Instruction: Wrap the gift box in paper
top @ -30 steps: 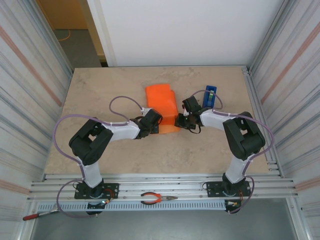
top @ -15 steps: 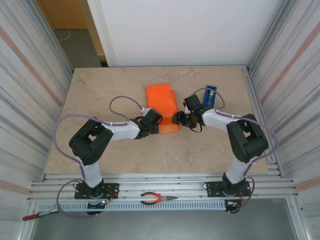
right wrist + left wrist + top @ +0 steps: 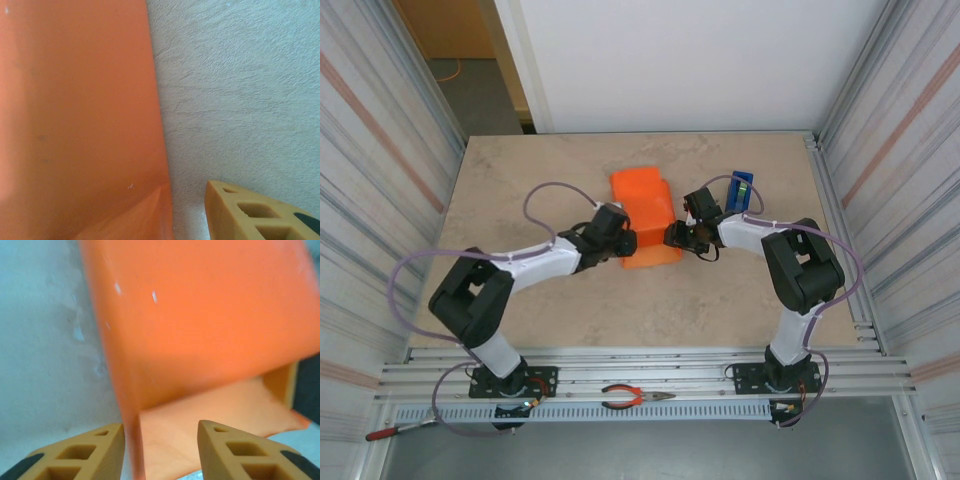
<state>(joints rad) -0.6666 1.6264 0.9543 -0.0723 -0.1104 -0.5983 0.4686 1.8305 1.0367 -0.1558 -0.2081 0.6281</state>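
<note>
The gift box point(image 3: 642, 200), a compact block covered in smooth, bright orange paper point(image 3: 200, 315), is set at the middle of the beige stone-look table point(image 3: 520, 180). The left gripper point(image 3: 160, 429) is spread, a creased fold seen between its hollow-celled tan fingers point(image 3: 95, 455). The right gripper point(image 3: 672, 237) is placed just beside the block; its finger spacing cannot be told.

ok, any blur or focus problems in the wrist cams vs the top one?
Left wrist: thin bright orange paper sheet smeared, likely motion blur; yellow gripper fingers crisper. Right wrist: beige stone-look tabletop grain sharp, orange paper soft and featureless. Top external: sharp, evenly lit.
</note>
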